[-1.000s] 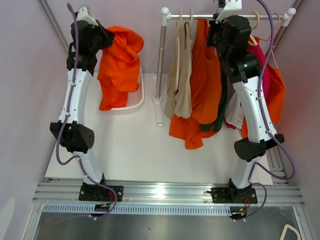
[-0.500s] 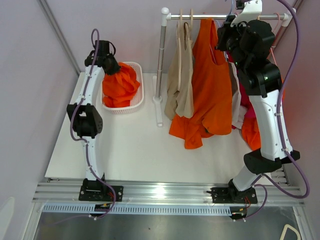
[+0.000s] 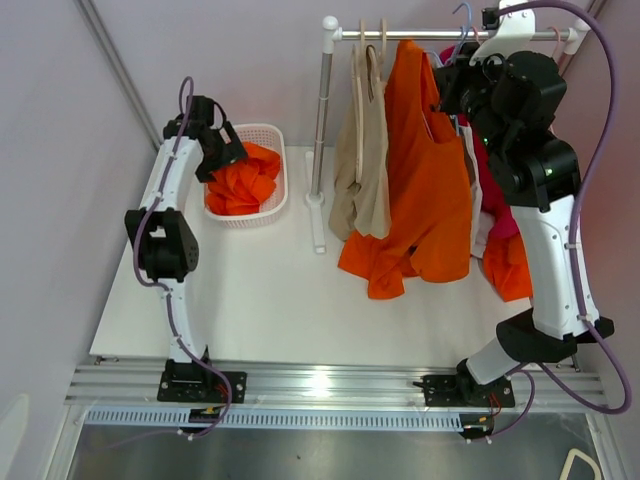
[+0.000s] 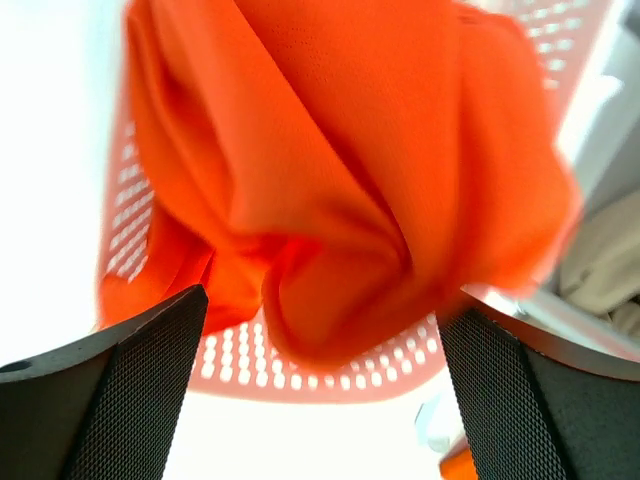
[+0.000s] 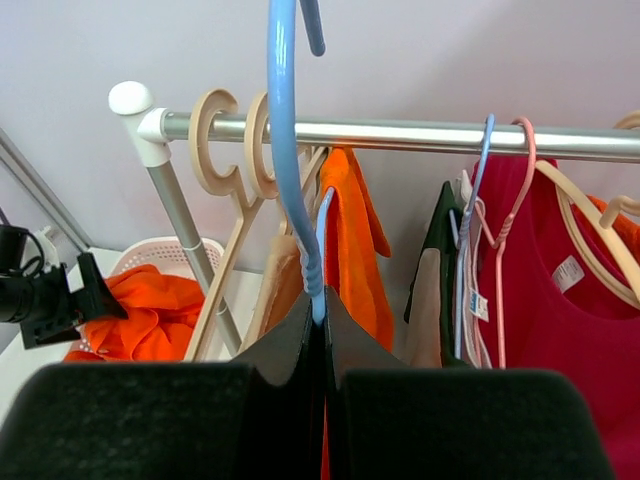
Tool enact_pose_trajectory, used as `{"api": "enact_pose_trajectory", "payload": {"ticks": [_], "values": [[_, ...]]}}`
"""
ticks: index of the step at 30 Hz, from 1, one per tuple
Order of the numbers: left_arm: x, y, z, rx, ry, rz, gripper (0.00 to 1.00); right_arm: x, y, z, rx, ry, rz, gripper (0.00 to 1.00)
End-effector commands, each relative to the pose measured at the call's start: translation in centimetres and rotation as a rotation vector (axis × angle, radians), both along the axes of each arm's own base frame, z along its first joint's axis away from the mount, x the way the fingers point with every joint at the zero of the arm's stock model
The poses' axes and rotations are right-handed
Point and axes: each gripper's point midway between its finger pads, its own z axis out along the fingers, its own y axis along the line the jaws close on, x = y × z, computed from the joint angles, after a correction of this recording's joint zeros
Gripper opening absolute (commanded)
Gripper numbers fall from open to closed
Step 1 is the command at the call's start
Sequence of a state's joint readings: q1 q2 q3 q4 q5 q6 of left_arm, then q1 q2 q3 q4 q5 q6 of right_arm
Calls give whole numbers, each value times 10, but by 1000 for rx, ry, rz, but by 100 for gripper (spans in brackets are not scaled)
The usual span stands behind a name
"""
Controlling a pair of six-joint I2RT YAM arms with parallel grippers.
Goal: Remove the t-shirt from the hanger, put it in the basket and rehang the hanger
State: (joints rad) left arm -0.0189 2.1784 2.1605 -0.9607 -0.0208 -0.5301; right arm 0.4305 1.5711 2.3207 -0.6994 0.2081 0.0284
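The orange t-shirt point(image 3: 243, 180) lies crumpled in the white perforated basket point(image 3: 272, 135) at the back left. My left gripper point(image 3: 222, 152) hovers just above it, open, with nothing between its fingers. In the left wrist view the t-shirt point(image 4: 340, 170) fills the frame over the basket point(image 4: 330, 385), beyond the spread left gripper point(image 4: 325, 330). My right gripper point(image 5: 320, 305) is shut on the neck of a blue hanger point(image 5: 285, 130), held up by the rail point(image 5: 400, 133). The hanger's arms are partly hidden behind my fingers. From above, the blue hanger point(image 3: 460, 22) shows near the rail's middle.
A clothes rail point(image 3: 400, 33) on a white post point(image 3: 322, 120) stands at the back. Hanging on it are beige garments point(image 3: 365, 160), a long orange top point(image 3: 425, 190) and red clothes point(image 3: 500, 210). Wooden hangers point(image 5: 235, 150) and a pink hanger point(image 5: 520, 160) sit on the rail.
The left arm lowered the t-shirt into the basket, then its gripper opened and let it go. The right arm rose a little and drew away from the rail with the blue hanger still gripped.
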Motion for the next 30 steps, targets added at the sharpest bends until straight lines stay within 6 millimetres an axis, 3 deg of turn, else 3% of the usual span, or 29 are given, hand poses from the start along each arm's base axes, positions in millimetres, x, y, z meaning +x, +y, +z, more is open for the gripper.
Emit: {"api": "enact_pose_trajectory", "payload": {"ticks": [1,2,4,5,7,8,10,11,12,13,14,15,16,17,18,20,24,25,27,28,30], "values": [[-18,6,117,48,-253,-3,99,-34,-5,44,80,-116,38,0],[-32,3,142,64,-298,-6,99,-39,-7,46,89,-117,31,0],[-46,-1,171,83,-366,-25,100,-45,-9,42,104,-93,27,0],[-63,-7,192,90,-411,-34,99,-48,-7,37,103,-77,27,0],[-78,-14,211,99,-455,-59,99,-57,-13,33,108,-64,11,0],[-94,-23,231,95,-500,-81,99,-60,-15,31,108,-59,3,0],[-110,-32,246,96,-536,-107,100,-68,-20,23,115,-48,-13,0],[-119,-44,245,97,-539,-137,100,-72,-23,21,122,-50,-22,0],[-138,-49,264,95,-597,-158,100,-79,-26,18,129,-51,-24,0],[-145,-56,250,106,-574,-182,100,-83,-30,17,146,-48,-43,0],[-156,-75,261,100,-628,-228,100,-86,-32,15,155,-45,-47,0],[-175,-72,277,117,-684,-224,100,-89,-31,10,157,-28,-44,0],[-183,-78,266,128,-670,-243,99,-95,-34,10,180,-26,-51,0],[-196,-96,272,116,-701,-290,99,-97,-34,7,184,-16,-56,0],[-209,-89,282,138,-736,-267,99,-101,-28,5,191,-10,-42,0],[-226,-103,276,142,-736,-313,100,-104,-34,-5,203,8,-94,0],[-258,-111,273,115,-766,-368,100,-110,-39,-21,248,46,-177,0],[-267,-109,260,120,-759,-379,100,-111,-37,-24,260,54,-185,0],[-281,-121,263,79,-807,-418,99,-110,-46,-34,301,67,-266,0],[-284,-126,243,96,-781,-444,100,-108,-47,-37,308,73,-290,0],[-298,-131,243,130,-812,-461,99,-106,-52,-43,343,88,-376,0]]}}
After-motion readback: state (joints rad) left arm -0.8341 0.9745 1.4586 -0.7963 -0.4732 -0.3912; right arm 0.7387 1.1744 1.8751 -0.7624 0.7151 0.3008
